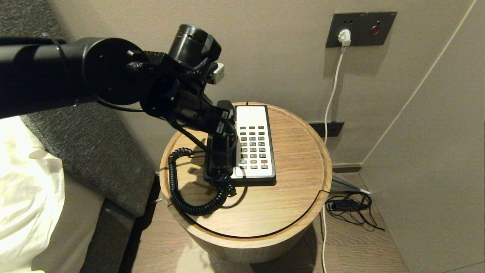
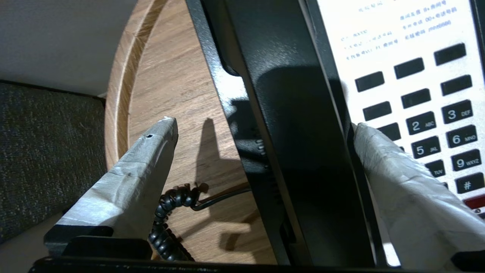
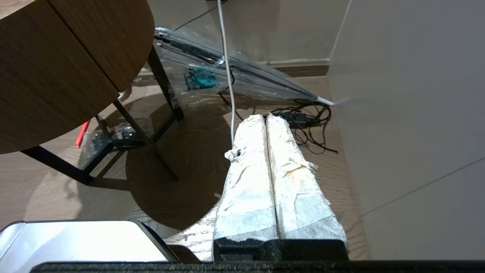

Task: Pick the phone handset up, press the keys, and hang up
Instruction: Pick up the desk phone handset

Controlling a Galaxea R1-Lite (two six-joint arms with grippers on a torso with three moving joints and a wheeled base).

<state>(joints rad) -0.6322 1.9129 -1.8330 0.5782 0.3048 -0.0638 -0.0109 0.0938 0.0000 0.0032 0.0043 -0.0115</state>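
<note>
A white phone base with dark keys [image 1: 254,144] lies on the round wooden table [image 1: 295,189]. The black handset [image 1: 218,159] rests in its cradle along the base's left side. My left gripper [image 1: 224,125] hangs just above it, open. In the left wrist view the left gripper [image 2: 262,124] straddles the handset [image 2: 303,159]: one taped finger [image 2: 151,159] is over bare wood, apart from it, the other [image 2: 382,159] at the edge by the keypad [image 2: 435,113]. The coiled cord [image 1: 182,197] loops over the table's front left. My right gripper [image 3: 265,118] is shut and empty, parked low beside the table.
A wall socket with a white plug [image 1: 344,37] and its cable [image 1: 330,102] are behind the table on the right. The bed and a white pillow [image 1: 26,197] are at the left. A clear umbrella [image 3: 235,72] and black cables [image 1: 350,206] lie on the floor.
</note>
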